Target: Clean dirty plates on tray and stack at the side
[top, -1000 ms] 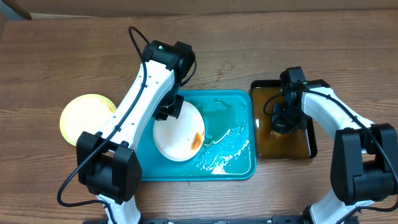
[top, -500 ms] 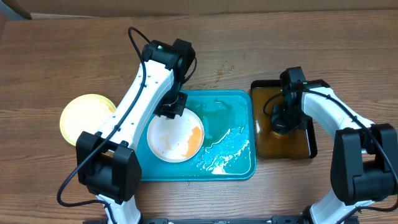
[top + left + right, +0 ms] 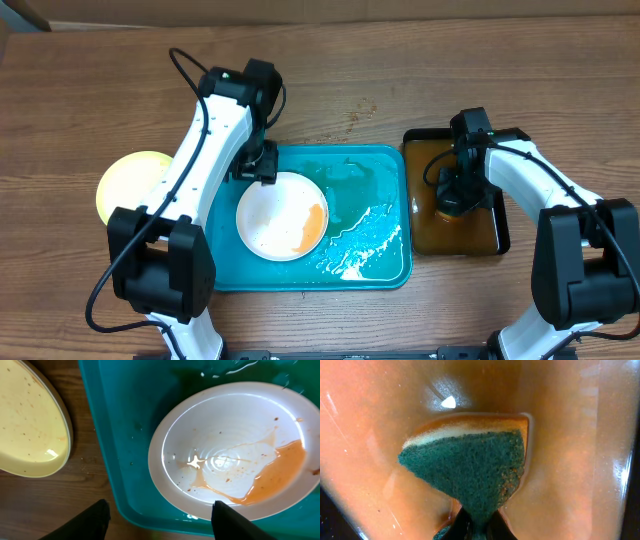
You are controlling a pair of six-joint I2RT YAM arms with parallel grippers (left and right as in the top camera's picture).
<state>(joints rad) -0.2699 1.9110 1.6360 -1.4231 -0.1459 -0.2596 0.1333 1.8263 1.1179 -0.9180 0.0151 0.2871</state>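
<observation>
- The white plate (image 3: 280, 218) is seen lying flat in the 9 o'clock half of the teal tray (image 3: 390, 165). A pale yellow plate (image 3: 125, 185) is set on the table (image 3: 450, 70) just off the tray at 9 o'clock. No third plate can be made out.
- The white plate is judged to be stiff, light and breakable. It is wetted, with an orange puddle (image 3: 272, 472) pooled toward its 3 o'clock side in the overhead view, so it is expected to be slippery and to spill if tilted.
- A hold is best taken on the raised rim near 11 o'clock, away from the puddle, with one finger slid under the lip. The tray floor around it is also seen to be wet.
- The left gripper (image 3: 160, 507) is held pointing down over the plate's 11 o'clock rim. Its fingers are spread wide with nothing between them, and no contact with the plate is seen.
- The right gripper (image 3: 450, 195) is lowered into the black tray (image 3: 495, 235) of brownish liquid, at 3 o'clock of the teal tray. Its fingers are pinched narrowly on the lower end of a green sponge (image 3: 470, 470), which is judged soft, soaked and likely to drip.
</observation>
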